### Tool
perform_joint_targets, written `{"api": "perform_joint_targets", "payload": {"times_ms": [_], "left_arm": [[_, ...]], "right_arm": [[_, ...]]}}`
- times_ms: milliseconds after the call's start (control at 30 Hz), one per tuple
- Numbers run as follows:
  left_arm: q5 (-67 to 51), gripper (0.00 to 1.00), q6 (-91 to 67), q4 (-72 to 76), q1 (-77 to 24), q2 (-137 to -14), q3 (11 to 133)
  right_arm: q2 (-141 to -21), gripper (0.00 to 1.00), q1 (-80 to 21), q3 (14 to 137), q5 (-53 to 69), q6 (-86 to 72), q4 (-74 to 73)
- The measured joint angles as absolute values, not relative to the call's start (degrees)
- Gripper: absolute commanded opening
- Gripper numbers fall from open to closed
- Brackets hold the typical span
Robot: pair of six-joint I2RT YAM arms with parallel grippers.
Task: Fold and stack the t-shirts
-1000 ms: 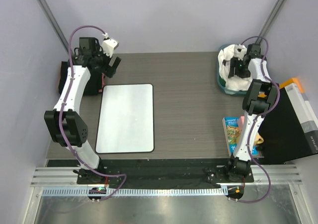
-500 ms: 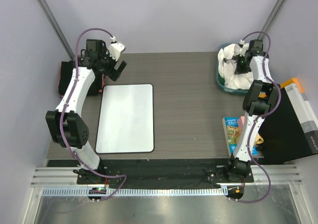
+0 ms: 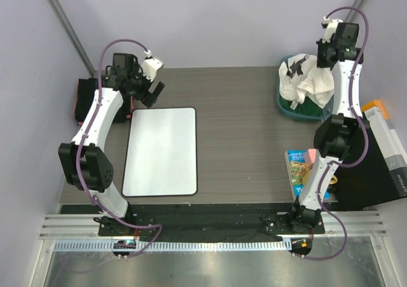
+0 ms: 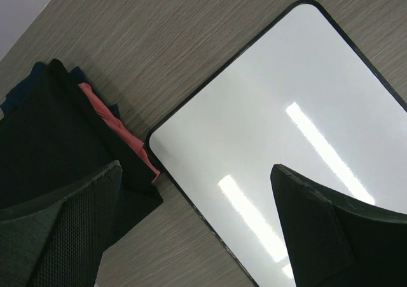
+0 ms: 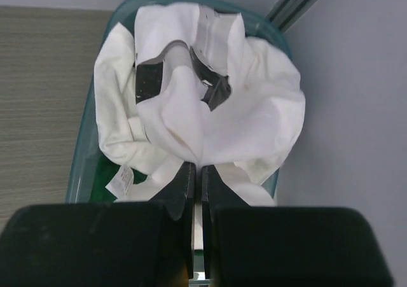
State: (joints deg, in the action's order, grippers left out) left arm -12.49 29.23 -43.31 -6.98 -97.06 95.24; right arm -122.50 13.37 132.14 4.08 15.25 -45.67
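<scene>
Right gripper (image 5: pixel 196 170) (image 3: pixel 323 56): jaws pinched fully together on a fold of the white t-shirt (image 5: pixel 210 118) (image 3: pixel 313 82). It sits high above the teal basket (image 5: pixel 86 147) (image 3: pixel 287 112) at the far right corner of the table (image 3: pixel 241 128). Most of the cloth hangs bunched below the fingertips, with the bottom of it down in the basket. Judgement: only partly lifted out, not clear of the rim

Dark patches show on the upper folds (print or neck opening, can't tell which). A sliver of green (image 5: pixel 102 195) shows under the white cloth, possibly another shirt

Left gripper (image 4: pixel 196 168) (image 3: pixel 149 91): jaws spread wide, holding nothing, hovering over the far left corner of the white board (image 4: pixel 286 109) (image 3: pixel 162 150). Just beside that corner is the stack of folded shirts (image 4: pixel 57 140): black on top, with pinkish-red edges (image 4: pixel 108 118) poking out lower down

Key relation: the shirt is directly under the right tool and the board is well apart from it to the left, across the table. The board's long axis runs near to far. The shirt is a crumpled bundle, so it has no usable long axis yet

Likely next move: lift until the hem clears the basket, then carry left. The right arm has the grip, but the left arm is much nearer the board and is open. It looks placed to take a second corner and spread the shirt

Risks: the trailing cloth could snag the basket rim and drag it, and a single pinch point means the shirt arrives twisted
</scene>
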Motion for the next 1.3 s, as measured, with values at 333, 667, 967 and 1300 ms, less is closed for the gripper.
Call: {"api": "perform_joint_targets", "payload": {"times_ms": [333,667,967,1300], "left_arm": [[-12.53,0.99,29.19,-38.24,-7.81,-96.79,89.62],[-10.07,0.98,28.77,-33.54,-7.86,-97.93,88.49],[-10.09,0.98,27.46,-32.40,-8.19,-102.08,89.69],[-10.24,0.98,27.70,-32.10,-8.40,-103.35,90.94]], "right_arm": [[-108.55,0.01,1.08,128.66,6.15,29.43,-36.82],[-96.07,0.01,-8.86,138.30,15.86,31.16,-31.16],[-73.12,1.00,-8.14,103.20,13.87,38.92,-24.95],[-85.82,1.00,-4.43,72.34,5.87,49.25,-37.10]]}}
